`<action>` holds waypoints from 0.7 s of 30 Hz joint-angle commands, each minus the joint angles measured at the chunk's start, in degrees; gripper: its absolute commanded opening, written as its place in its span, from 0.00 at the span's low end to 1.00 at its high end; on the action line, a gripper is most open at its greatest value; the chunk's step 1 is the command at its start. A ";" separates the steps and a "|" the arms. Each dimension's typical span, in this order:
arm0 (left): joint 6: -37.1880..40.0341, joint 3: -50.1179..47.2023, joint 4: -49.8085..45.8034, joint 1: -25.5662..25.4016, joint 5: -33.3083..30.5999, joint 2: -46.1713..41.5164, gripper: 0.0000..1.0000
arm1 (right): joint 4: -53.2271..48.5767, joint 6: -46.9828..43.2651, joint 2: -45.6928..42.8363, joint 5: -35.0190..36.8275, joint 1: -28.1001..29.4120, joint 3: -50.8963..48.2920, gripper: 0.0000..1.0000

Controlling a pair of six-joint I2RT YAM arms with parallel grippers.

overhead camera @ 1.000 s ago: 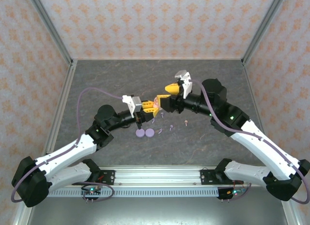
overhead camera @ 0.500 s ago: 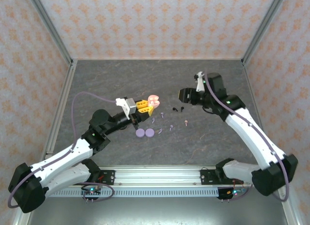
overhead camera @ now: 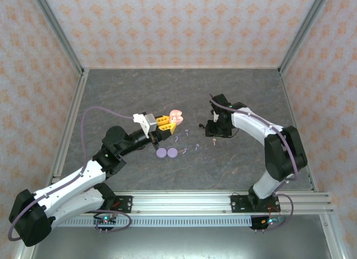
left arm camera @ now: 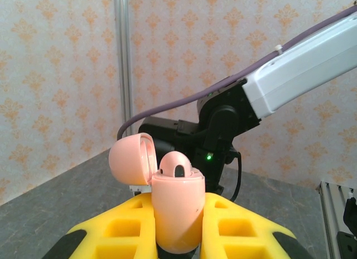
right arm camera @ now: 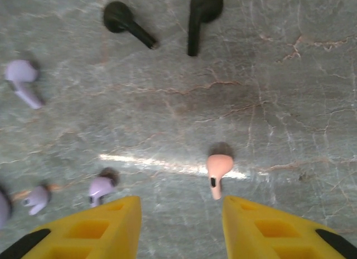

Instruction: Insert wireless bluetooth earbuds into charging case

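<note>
Pink earbud [right arm camera: 218,171] lies just ahead of the empty, parted right claw [right arm camera: 181,214], which should centre before pinching, while the left claw [left arm camera: 175,236] clamps the open pink charging case [left arm camera: 175,206].

Pink charging case [left arm camera: 175,209] stands upright, pinched in the left claw [overhead camera: 167,123]; its lid [left arm camera: 132,158] is flipped back open; a pink bud [left arm camera: 177,165] sits in its top. On the desk [right arm camera: 290,91] lies a pale pink earbud [right arm camera: 218,168], alone; beyond it a black earbud [right arm camera: 120,18] and a second black earbud [right arm camera: 203,8], near each other, not touching; a lilac earbud [right arm camera: 21,73] far left; two more lilac buds [right arm camera: 100,187] close together, nearer.
</note>
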 commanded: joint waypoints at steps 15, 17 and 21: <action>1.29 0.24 -0.30 -0.42 -0.41 -1.01 0.00 | 0.32 -2.15 8.71 4.58 -0.14 0.97 0.35; 1.29 0.33 -0.45 -0.41 -0.40 -1.01 0.00 | 0.62 -2.24 9.08 4.31 -0.13 1.14 0.33; 1.28 0.33 -0.65 -0.48 -0.49 -1.02 0.00 | 0.93 -2.37 9.77 3.64 -0.19 1.14 0.29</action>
